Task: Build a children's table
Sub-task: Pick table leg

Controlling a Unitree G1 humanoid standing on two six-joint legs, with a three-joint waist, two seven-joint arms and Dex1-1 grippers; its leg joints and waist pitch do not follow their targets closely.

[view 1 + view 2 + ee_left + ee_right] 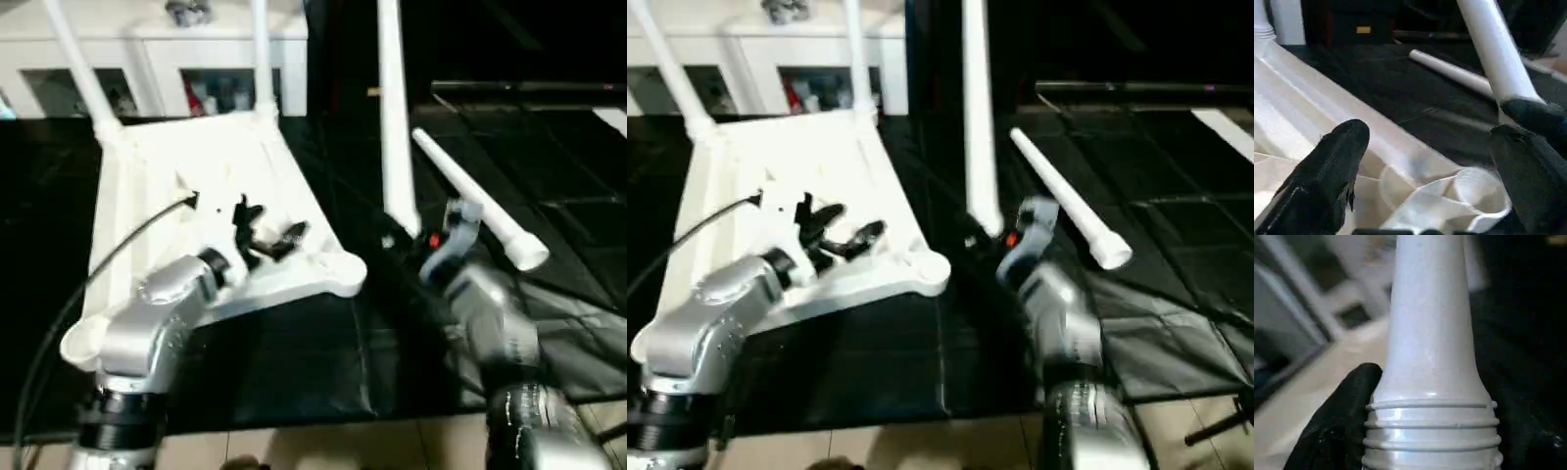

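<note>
While the left hand [263, 233] hovers wide open over the upturned table top [196, 176], the right hand [1420, 431] grips an upright leg [394, 127] by its threaded end.

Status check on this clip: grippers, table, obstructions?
Left gripper open over the upturned tabletop. Right gripper shut on an upright leg. Two legs fitted; loose leg lying beside, nothing blocking the near socket.

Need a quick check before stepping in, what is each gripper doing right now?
Left gripper: open, empty, over the table top.
Right gripper: closed on an upright table leg.
</note>
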